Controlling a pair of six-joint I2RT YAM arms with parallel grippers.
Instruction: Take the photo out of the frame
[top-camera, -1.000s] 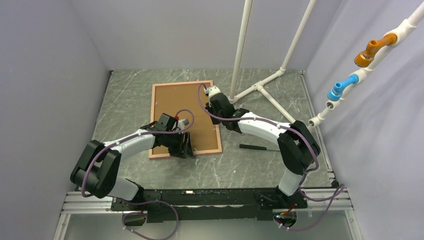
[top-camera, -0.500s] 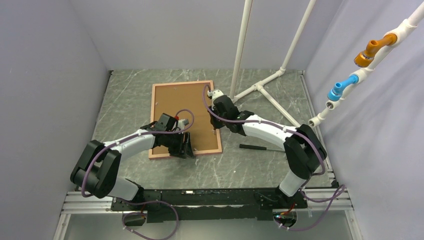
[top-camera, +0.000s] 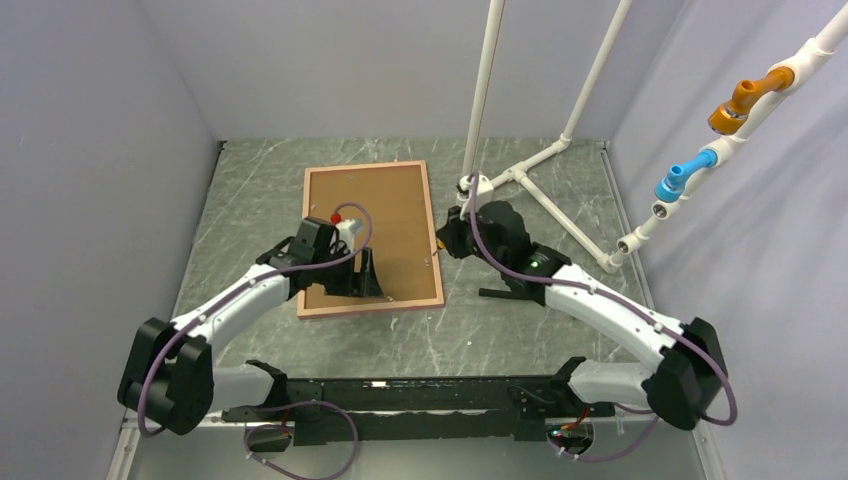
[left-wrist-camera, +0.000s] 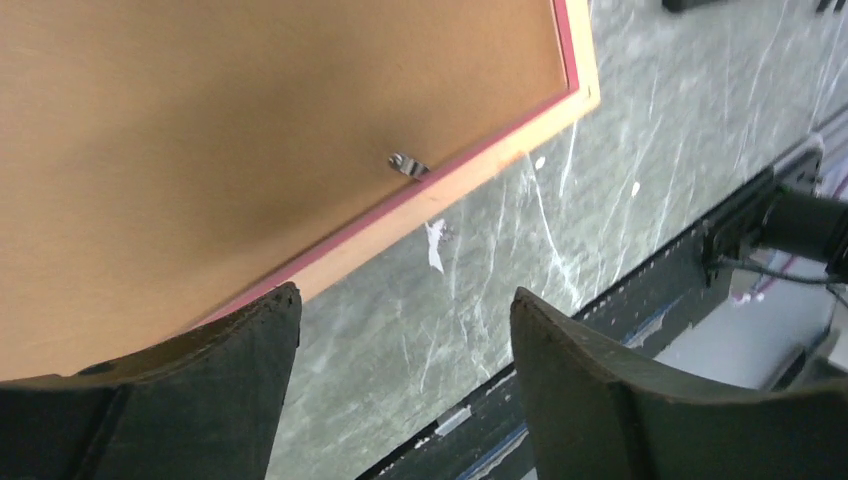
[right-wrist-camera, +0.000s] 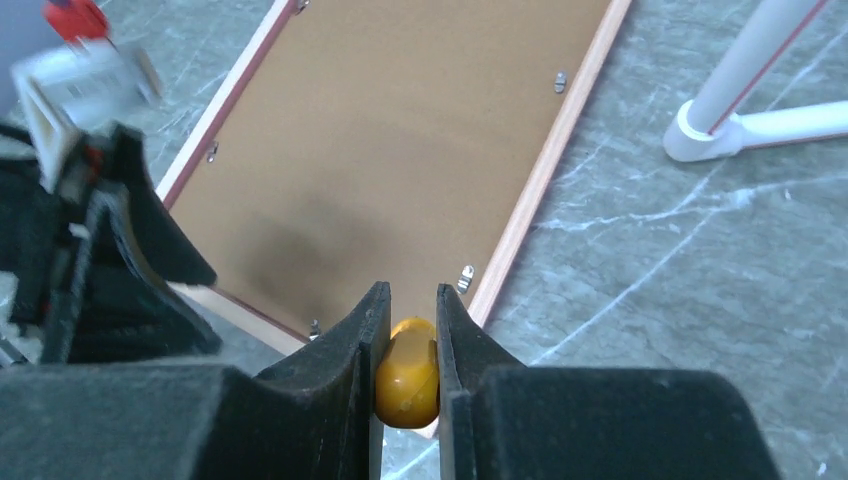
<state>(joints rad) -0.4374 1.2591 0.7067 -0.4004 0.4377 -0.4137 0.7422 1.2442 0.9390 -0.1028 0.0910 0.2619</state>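
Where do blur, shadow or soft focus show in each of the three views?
Top external: evenly lit and sharp, a soft shadow by the left gripper on the backing board. Left wrist: its own fingers soft, a broad dark shadow on the board, the metal clip fairly crisp. Right wrist: the yellow object clear, the white block at the left edge smeared.

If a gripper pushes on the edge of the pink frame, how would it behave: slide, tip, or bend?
Lying flat on the smooth table, the frame would probably slide, not tip. Its narrow border suggests it is light and may flex if lifted by one corner. Small metal clips likely keep the backing board in.
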